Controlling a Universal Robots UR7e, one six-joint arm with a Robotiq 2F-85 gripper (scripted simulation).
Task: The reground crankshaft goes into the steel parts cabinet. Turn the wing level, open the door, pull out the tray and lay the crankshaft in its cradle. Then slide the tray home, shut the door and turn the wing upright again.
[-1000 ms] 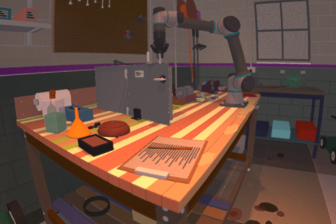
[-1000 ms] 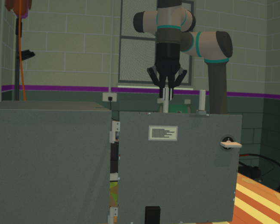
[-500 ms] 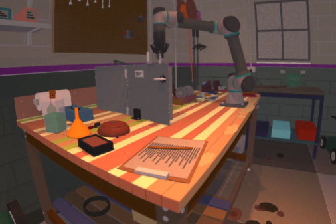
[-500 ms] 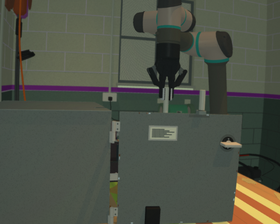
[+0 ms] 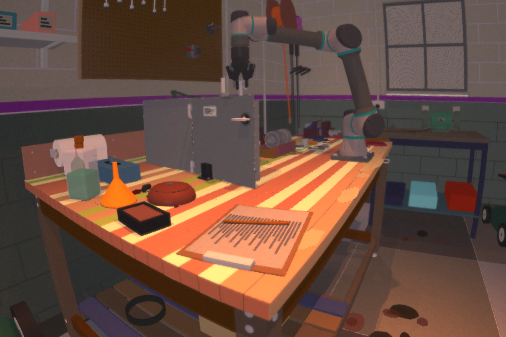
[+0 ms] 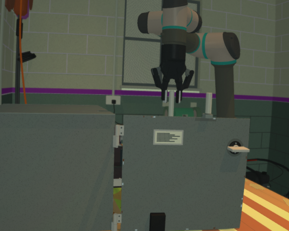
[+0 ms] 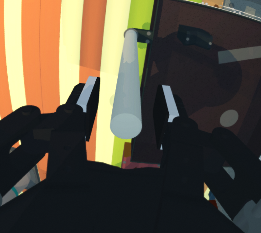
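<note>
My gripper point(image 6: 171, 97) point(image 5: 240, 83) point(image 7: 126, 108) points straight down above the top edge of the swung-open cabinet door point(image 6: 185, 171) point(image 5: 224, 139), and it stands open around the tip of a pale upright post point(image 6: 171, 103) point(image 7: 126, 89) without holding it. The wrist camera shows that post rising from a small black bracket at the edge of the dark brown tray point(image 7: 202, 81). A second pale post point(image 6: 208, 103) stands further right on the door's top edge. The wing handle point(image 6: 237, 149) point(image 5: 241, 119) on the door lies level. The steel cabinet body point(image 6: 51, 166) point(image 5: 167, 134) stands left of the door. The crankshaft lies on the bench behind the door.
Behind the cabinet a pegboard point(image 5: 150, 22) hangs on the block wall. On the striped bench point(image 5: 280, 207) in front lie an orange funnel point(image 5: 117, 187), a brown dome point(image 5: 171, 193), a black tray point(image 5: 143, 217) and a clipboard point(image 5: 250, 237). The arm's base point(image 5: 356, 149) stands at the bench's right rear.
</note>
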